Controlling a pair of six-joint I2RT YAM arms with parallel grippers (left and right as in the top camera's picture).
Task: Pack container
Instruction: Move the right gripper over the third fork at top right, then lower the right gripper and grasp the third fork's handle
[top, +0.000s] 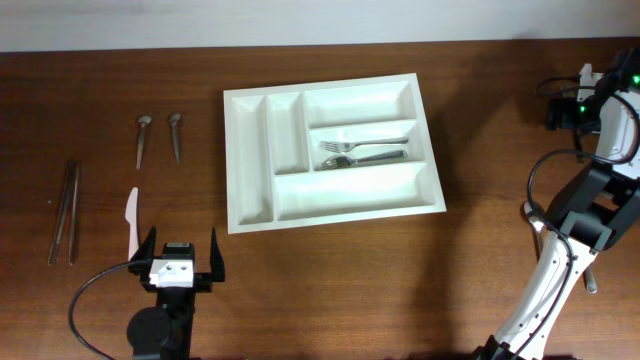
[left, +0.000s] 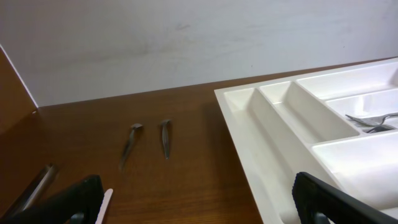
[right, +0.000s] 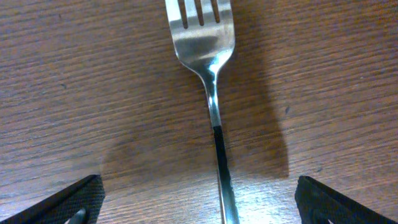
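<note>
The container (top: 355, 103) sits mid-table, a fork and a spoon in its middle crosswise compartment. At the right a second fork (right: 214, 118) lies directly under the right hand (right: 199, 193) — fingers spread, handle crossing the gap squarely (the left hand (top: 181, 245), also spread, is well apart).

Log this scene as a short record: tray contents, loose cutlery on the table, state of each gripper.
container: white five-compartment tray, mid-table
in container: a fork and a spoon, middle crosswise compartment; other compartments empty
left of container: two spoons, white plastic knife, two long metal pieces (type unclear)
left gripper: open, empty, beside the white plastic knife
right gripper: open, over a loose fork lying on the table, not gripping it
</note>
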